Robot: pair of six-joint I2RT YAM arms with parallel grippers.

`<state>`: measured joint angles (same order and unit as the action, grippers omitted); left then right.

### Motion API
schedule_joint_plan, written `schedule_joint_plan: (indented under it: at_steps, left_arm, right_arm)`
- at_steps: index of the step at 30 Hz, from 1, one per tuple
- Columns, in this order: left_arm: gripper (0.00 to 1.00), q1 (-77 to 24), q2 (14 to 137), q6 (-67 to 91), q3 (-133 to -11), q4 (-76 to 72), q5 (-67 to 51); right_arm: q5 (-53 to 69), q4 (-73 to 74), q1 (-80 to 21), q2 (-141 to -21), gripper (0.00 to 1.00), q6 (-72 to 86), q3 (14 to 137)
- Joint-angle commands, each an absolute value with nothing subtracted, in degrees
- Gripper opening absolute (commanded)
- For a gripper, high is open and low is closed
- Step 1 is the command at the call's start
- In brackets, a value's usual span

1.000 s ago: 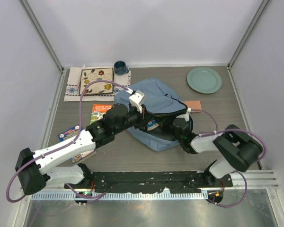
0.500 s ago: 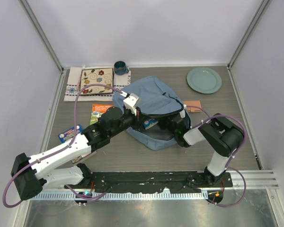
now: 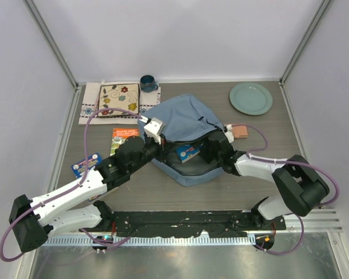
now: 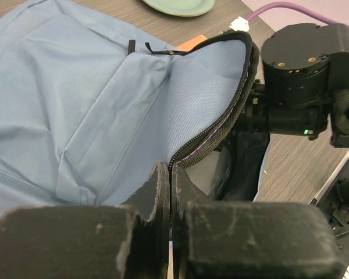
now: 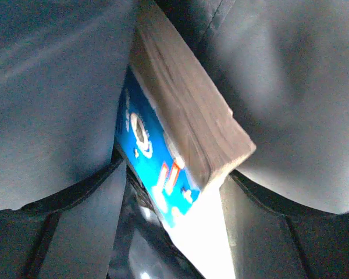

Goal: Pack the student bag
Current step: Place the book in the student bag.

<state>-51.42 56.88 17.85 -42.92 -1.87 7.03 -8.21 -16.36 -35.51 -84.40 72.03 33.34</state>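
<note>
The student bag [image 3: 186,119], dusty blue, lies mid-table with its mouth facing the arms. My left gripper [image 3: 164,144] is shut on the bag's zipper edge [image 4: 221,125] and holds the flap up; in the left wrist view the jaws [image 4: 171,174] pinch the zipper tape. My right gripper [image 3: 212,152] reaches into the mouth from the right. A thick book with a blue cover [image 3: 188,153] lies inside the opening. Seen from the right wrist, the book [image 5: 186,133] sits tilted between the spread fingers of my right gripper [image 5: 173,174], which is open.
A green plate [image 3: 251,97] sits at the back right, a dark mug [image 3: 148,83] at the back. A patterned book [image 3: 119,100] lies on a cloth [image 3: 88,110]. An orange book [image 3: 123,138], a blue packet [image 3: 85,164] and a pinkish flat item [image 3: 239,130] lie near the bag.
The right gripper's jaws have spread apart around the blue book, which now shows more fully in the bag's mouth. The left gripper has drawn the flap a little to the left.
</note>
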Motion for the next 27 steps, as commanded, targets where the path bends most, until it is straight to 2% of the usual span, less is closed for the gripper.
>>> schedule_joint_plan:
  at_steps: [1, 4, 7, 8, 13, 21, 24, 25, 27]
  left_arm:
    - [0.0, -51.0, 56.7, 18.4, -42.8, -3.3, 8.3]
    - [0.0, -51.0, 56.7, 18.5, -42.7, -3.7, 8.4]
    - [0.0, -51.0, 56.8, 18.7, -42.8, -4.0, 8.3]
    - [0.0, -51.0, 56.9, 18.8, -42.8, -4.1, 8.2]
    - [0.0, -50.9, 57.4, 18.7, -43.1, -4.1, 7.9]
    - [0.0, -48.7, 59.2, 18.5, -44.6, -3.4, 3.7]
    - [0.0, -47.5, 60.0, 18.1, -45.5, -2.5, 2.0]
    - [0.0, -46.9, 60.6, 17.9, -45.8, -2.3, 1.5]
    - [0.0, -46.5, 61.3, 17.8, -46.1, -2.5, 0.4]
  right_arm:
    - [-7.1, -11.4, -35.5, -79.1, 0.69, 71.6, 32.4]
    - [-4.5, -16.4, -35.5, -77.8, 0.62, 75.1, 28.4]
    - [-2.8, -21.8, -35.5, -78.6, 0.44, 77.2, 25.9]
    - [-2.4, -23.3, -35.5, -79.3, 0.35, 77.3, 25.9]
    - [-2.2, -28.2, -35.5, -84.8, 0.14, 78.0, 27.2]
    - [-6.1, -44.8, -35.9, -91.4, 0.15, 80.2, 27.9]
    - [-8.3, -49.7, -35.9, -88.6, 0.25, 79.8, 23.8]
    - [-8.9, -49.1, -36.0, -87.4, 0.33, 79.4, 22.9]
    - [-11.2, -42.8, -36.5, -82.8, 0.36, 78.8, 20.4]
